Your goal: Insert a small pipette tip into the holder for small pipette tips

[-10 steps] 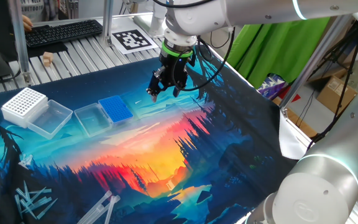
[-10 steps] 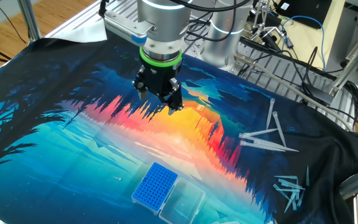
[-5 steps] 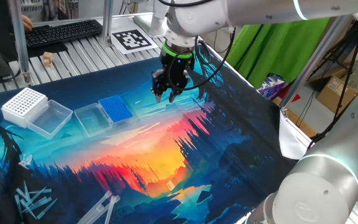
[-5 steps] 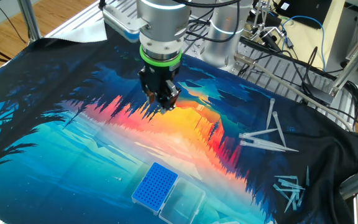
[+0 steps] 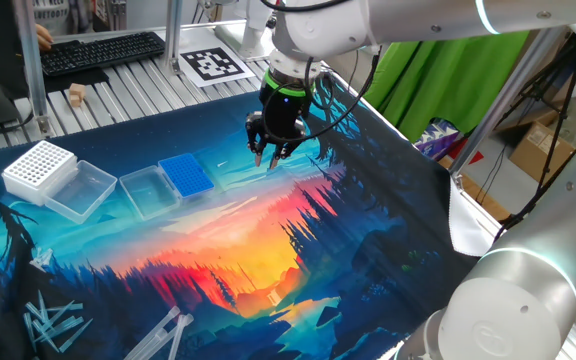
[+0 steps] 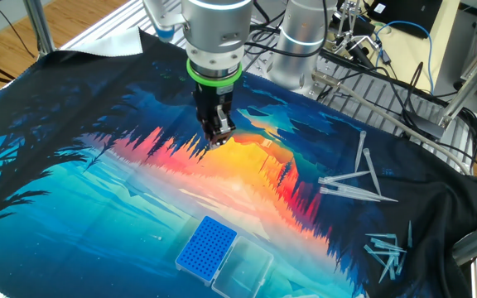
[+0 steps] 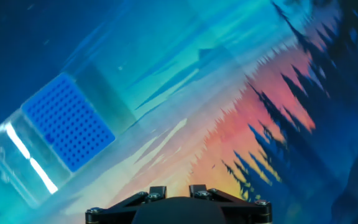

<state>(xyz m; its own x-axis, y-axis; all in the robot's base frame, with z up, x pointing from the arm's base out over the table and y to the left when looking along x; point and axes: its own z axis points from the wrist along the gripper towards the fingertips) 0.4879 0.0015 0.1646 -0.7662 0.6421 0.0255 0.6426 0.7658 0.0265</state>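
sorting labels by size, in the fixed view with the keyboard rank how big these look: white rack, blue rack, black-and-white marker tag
1. White rack, largest.
2. Marker tag and blue rack look much alike; the tag lies farther from the camera, so I won't rank those two.

Plenty of open room around the small blue gridded rack (image 5: 185,175) on the worktop. Only its own clear plastic lid (image 5: 144,190) sits touching one side. Beyond that lid, close by, is a bigger white gridded rack (image 5: 38,168) with another clear lid (image 5: 81,190). The rack's other sides are bare printed mat (image 5: 268,240).
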